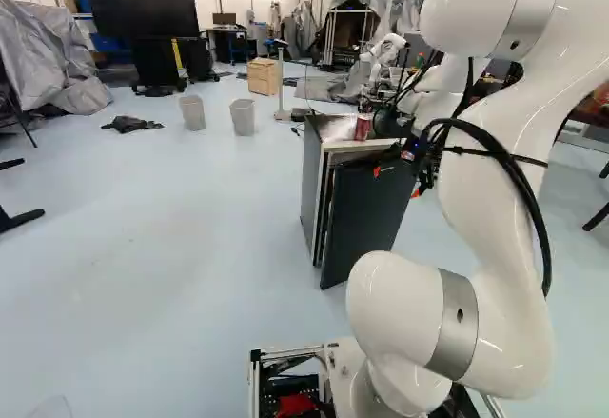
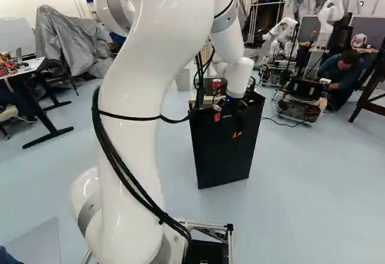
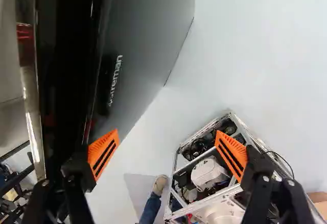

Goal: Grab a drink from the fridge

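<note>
Your gripper (image 2: pixel 227 125) is released — beside ajar fridge door (image 1: pixel 366 218), pale lettering (image 3: pixel 115 81) on it — red can (image 1: pixel 363 127) atop fridge (image 1: pixel 312 175).

One arm (image 1: pixel 504 151) with one hand (image 2: pixel 227 124), which has two fingers and two orange pads (image 3: pixel 103 152). One fridge (image 1: pixel 312 166), one door (image 1: pixel 366 220) on it, and one can (image 1: pixel 363 127) on its top. On the floor in the left base view: two bins (image 1: pixel 242 118), one wooden box (image 1: pixel 263 76) and one black cloth (image 1: pixel 131 124). Behind them, one big screen (image 1: pixel 140 4). At the left of the right base view, one tabletop (image 2: pixel 35 64). Farther back, at least one instance of another robot (image 2: pixel 283 30). Grey covers (image 2: pixel 69 44): several, overlapping, so their exact number cannot be told.
</note>
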Controlling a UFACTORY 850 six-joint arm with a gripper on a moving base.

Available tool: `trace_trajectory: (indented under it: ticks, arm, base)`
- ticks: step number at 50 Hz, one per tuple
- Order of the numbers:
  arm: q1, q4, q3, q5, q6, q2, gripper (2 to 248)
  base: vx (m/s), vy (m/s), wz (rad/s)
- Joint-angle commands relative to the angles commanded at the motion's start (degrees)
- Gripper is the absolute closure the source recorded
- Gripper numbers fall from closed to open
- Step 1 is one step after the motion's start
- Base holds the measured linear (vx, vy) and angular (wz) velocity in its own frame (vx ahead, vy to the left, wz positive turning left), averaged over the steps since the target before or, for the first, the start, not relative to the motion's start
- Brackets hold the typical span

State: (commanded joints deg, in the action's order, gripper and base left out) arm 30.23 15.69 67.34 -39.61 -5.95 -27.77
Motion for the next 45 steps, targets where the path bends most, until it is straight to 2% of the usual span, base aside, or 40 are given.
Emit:
trace_trajectory:
  ticks: [18,30,37,45]
  arm:
    - [-3.24,0.00,0.76,0.00,0.00,-0.50,3]
    - [-4.32,-0.33,-0.64,0.07,0.00,0.43,3]
    - [-4.62,-2.18,-2.66,0.68,0.00,1.78,3]
    - [-4.94,-6.20,-5.19,2.02,0.00,3.49,3]
  base:
    - [0.000,0.000,0.000]
    - [0.000,0.000,0.000]
    - [0.000,0.000,0.000]
    - [0.000,0.000,0.000]
